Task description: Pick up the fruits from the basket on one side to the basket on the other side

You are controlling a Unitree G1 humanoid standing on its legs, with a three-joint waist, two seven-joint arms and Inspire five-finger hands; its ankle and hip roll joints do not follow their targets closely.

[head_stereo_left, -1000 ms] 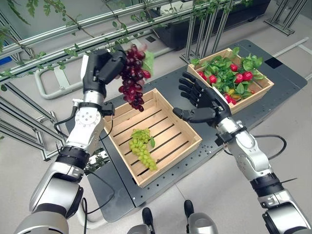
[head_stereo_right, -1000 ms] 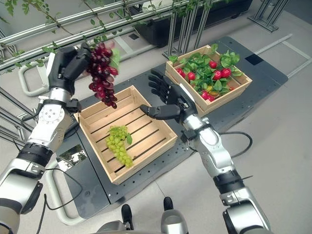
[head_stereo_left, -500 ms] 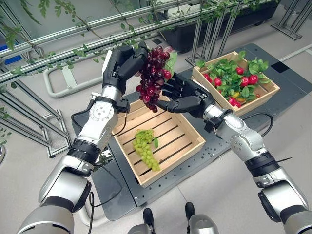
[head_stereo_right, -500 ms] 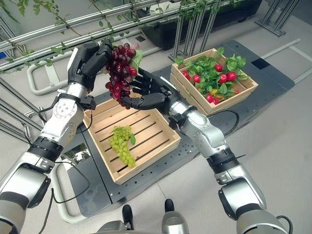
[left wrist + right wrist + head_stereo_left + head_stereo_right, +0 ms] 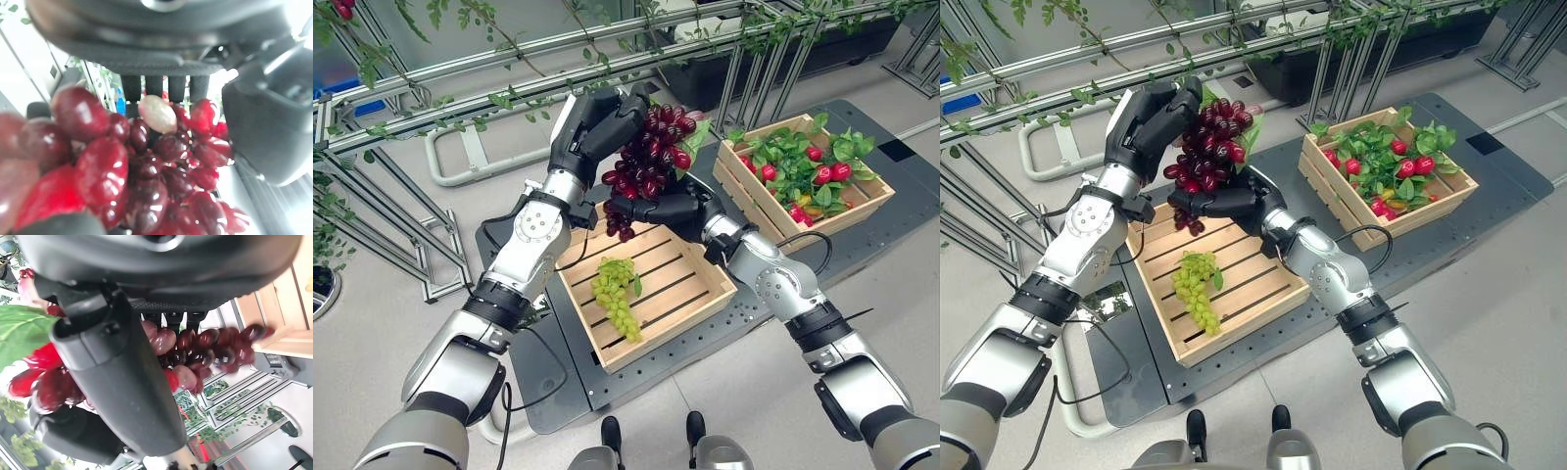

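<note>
Red grapes (image 5: 651, 162): a dark red bunch with one green leaf, held in the air above the far edge of the near crate, between both hands.
Left hand (image 5: 595, 125): raised over the near crate; fingers and thumb were curled round the top of the red bunch, gripping it.
Right hand (image 5: 668, 208): reached across under the bunch; fingers lay along its lower side and the thumb lay across its near side, cupping the grapes; its wrist view showed the berries between the still-open thumb and fingers.
Near crate (image 5: 709, 291): slatted wooden box on the dark platform, directly below the hands.
Green grapes (image 5: 616, 293): one bunch lay on the slats of the near crate, towards its left half.
Far crate (image 5: 874, 196): second wooden box, to the right on the same platform, well apart from the hands.
Far crate contents (image 5: 803, 166): green leaves with small red fruits among them.
Platform (image 5: 553, 382): dark panel carrying both crates.
</note>
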